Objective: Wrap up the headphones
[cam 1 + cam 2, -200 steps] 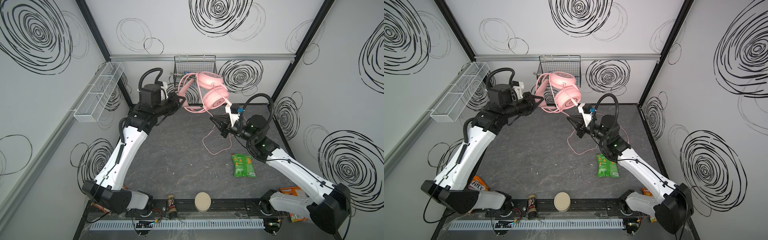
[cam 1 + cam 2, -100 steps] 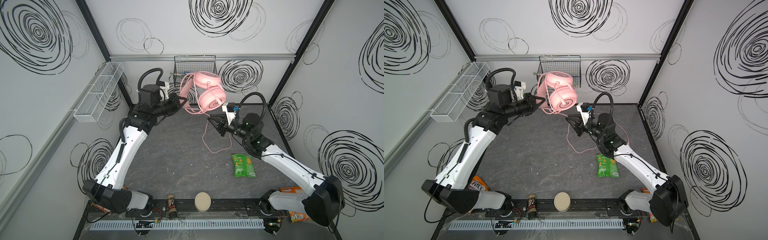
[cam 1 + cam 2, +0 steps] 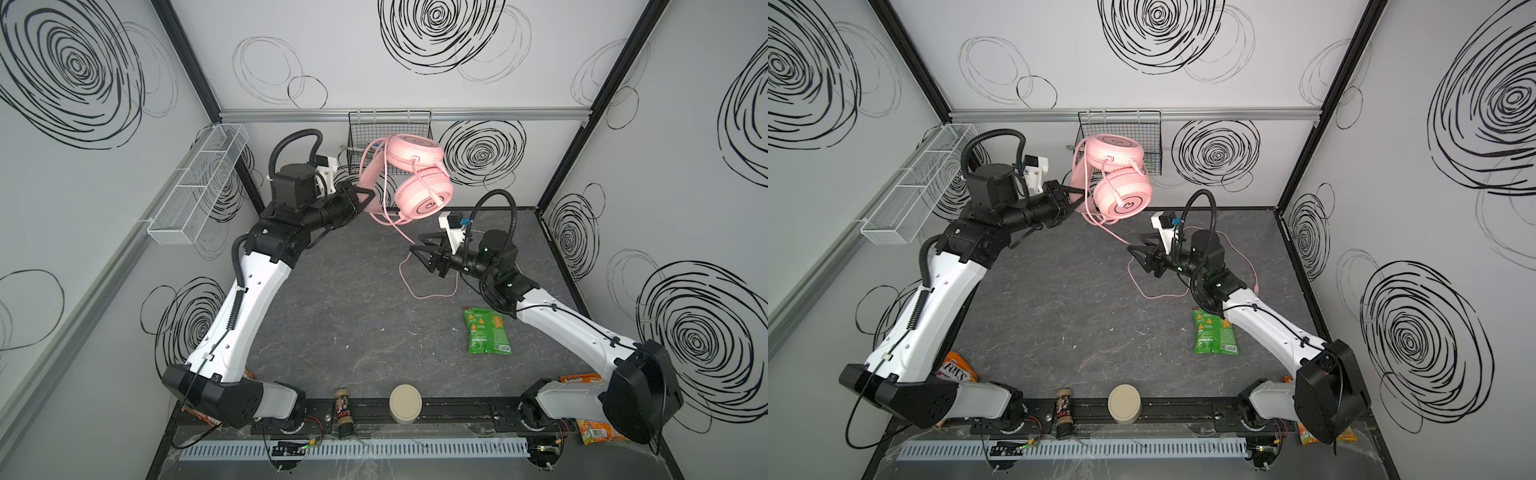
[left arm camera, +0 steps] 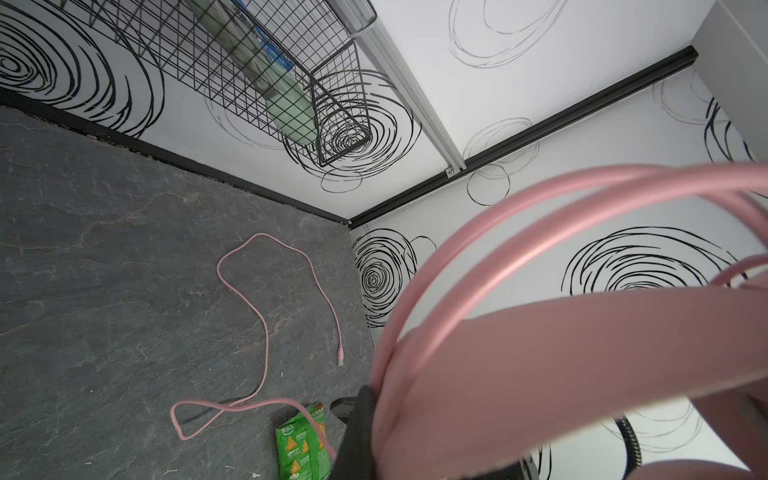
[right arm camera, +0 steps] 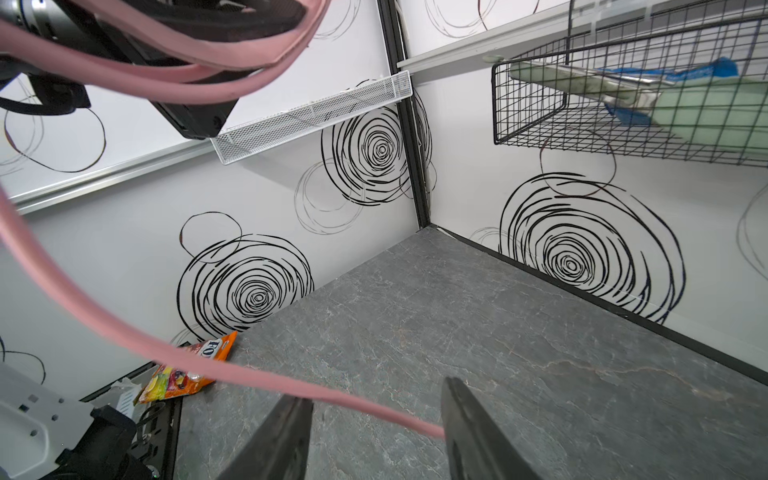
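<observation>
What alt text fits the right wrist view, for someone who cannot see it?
A pink cable sags across the view and passes between the open fingers of the right gripper, above a grey table. Beyond it the left gripper clamps the headphones by the band. A white tray and a black basket hang on the walls; an orange packet lies by one wall.

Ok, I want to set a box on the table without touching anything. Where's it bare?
Bare: the table's middle and left, between the left arm, the cable and the lid at the front. Crowded: back right, with the cable loops, right gripper and green bag.
</observation>
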`<state>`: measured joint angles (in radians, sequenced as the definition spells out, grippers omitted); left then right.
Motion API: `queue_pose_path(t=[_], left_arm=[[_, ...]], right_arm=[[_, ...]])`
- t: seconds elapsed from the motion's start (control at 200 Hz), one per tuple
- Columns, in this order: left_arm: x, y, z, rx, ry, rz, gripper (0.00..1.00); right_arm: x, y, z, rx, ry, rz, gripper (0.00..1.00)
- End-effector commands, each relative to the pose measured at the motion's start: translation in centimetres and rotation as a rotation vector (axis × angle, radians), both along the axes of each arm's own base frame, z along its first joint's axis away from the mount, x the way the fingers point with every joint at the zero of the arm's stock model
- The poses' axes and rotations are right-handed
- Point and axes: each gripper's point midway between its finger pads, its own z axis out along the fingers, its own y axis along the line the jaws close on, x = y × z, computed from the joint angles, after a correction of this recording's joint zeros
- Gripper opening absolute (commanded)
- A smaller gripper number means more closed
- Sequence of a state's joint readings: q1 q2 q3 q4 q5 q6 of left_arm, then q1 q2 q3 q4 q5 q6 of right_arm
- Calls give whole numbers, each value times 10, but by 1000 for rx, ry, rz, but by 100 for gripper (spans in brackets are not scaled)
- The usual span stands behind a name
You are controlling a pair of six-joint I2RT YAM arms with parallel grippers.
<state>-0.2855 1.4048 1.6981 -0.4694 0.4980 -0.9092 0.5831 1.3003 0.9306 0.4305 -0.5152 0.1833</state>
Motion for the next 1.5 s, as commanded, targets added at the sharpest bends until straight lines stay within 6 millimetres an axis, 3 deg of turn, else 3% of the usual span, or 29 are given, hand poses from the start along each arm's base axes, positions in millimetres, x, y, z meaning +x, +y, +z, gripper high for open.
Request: queue_pose_path(t=[0.0,0.365,0.82,1.126,1.496], left_arm=[[-8,-6,45,-72,-114,-33,0],[-12,-16,44,-77,-101,-41,0],[-20,-37,49,-102,-96,-71,0],[-31,-47,47,-98,-71,-75,0],[-37,-43,54,1,-59,-16,0]], right_arm=[[-3,1,11,33,-33,12,58],[3,15,5,26,-28,28,59],[3,15,-5,14,-23,31,63],[6,20,3,25,-51,43,63],[1,30,-9,32,-41,101,64]])
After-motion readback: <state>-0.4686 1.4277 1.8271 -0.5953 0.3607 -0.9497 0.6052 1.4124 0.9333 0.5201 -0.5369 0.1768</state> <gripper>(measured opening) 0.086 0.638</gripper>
